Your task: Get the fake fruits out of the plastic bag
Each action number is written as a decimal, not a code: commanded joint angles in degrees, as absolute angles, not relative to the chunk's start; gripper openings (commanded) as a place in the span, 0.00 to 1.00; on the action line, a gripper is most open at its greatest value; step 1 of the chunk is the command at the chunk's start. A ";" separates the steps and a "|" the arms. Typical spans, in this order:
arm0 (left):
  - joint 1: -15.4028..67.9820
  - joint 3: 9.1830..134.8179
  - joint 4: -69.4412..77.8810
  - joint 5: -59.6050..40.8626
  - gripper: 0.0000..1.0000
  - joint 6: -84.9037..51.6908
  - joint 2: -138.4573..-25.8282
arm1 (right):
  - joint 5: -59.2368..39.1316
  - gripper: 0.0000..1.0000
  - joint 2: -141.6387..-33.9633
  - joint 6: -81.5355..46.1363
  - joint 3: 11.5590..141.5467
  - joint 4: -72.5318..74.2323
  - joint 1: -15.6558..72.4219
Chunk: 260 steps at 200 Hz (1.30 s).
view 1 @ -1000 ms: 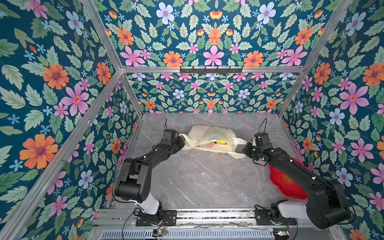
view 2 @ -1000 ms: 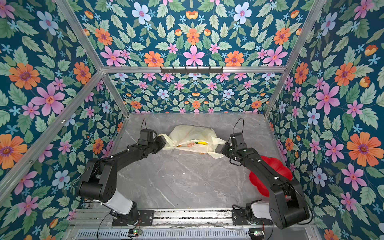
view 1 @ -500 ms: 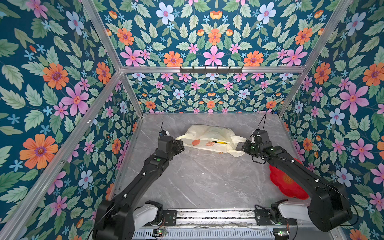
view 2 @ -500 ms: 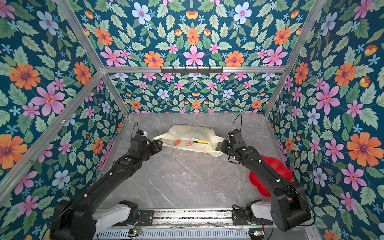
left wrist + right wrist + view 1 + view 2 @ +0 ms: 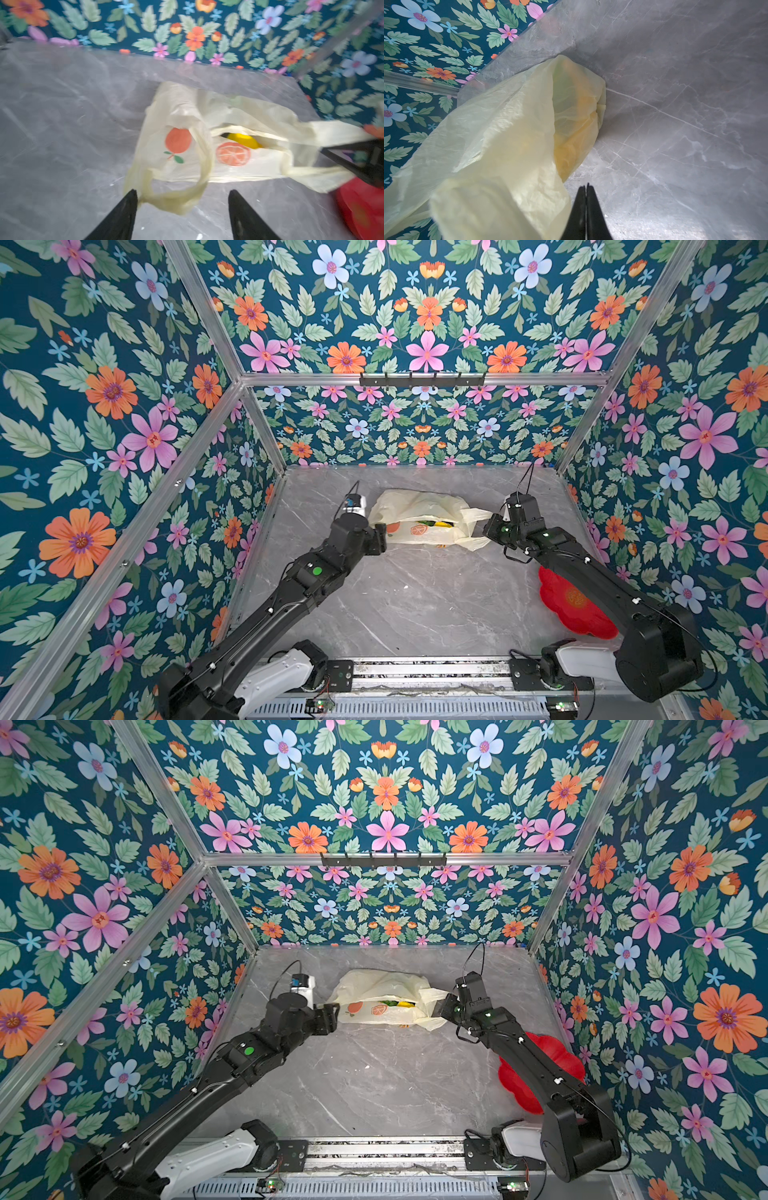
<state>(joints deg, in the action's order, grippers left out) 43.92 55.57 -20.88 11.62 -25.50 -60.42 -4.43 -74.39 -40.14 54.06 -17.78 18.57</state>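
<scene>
The cream-yellow plastic bag (image 5: 419,506) (image 5: 382,986) lies on its side at the back middle of the table, mouth slightly agape. Through the slit show fake fruits: a yellow one (image 5: 243,140) (image 5: 442,524) and a green one (image 5: 388,1002). Any others are hidden inside. My left gripper (image 5: 380,531) (image 5: 181,192) stands open at the bag's left end. A loose loop handle (image 5: 176,197) hangs between its fingers, brushing one. My right gripper (image 5: 490,529) (image 5: 586,185) is shut at the bag's right end, where the right handle runs taut to it.
A red flower-shaped plate (image 5: 573,605) (image 5: 515,1085) lies at the right under my right arm. Floral walls close in the left, back and right sides. Bare grey marble table (image 5: 415,605) stretches in front of the bag.
My left gripper has opened and let go of the bag's left handle, then risen well up. The bag has slackened and settled. The right gripper has barely moved.
</scene>
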 commanded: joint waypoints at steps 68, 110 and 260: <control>51.89 61.03 -6.18 6.05 0.73 -30.88 -79.55 | -4.57 0.00 -71.66 -39.88 52.11 -16.65 18.85; 49.59 65.24 -8.85 7.92 0.75 -36.63 -88.00 | -4.48 0.00 -70.69 -39.75 50.73 -16.47 18.86; 37.53 59.41 4.66 -1.91 0.86 -47.52 -97.59 | -3.98 0.00 -69.12 -39.81 48.18 -16.95 18.87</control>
<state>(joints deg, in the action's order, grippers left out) 38.96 59.18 3.05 -1.76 -47.59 -96.60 -4.95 -69.67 -39.92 48.27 -16.82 18.85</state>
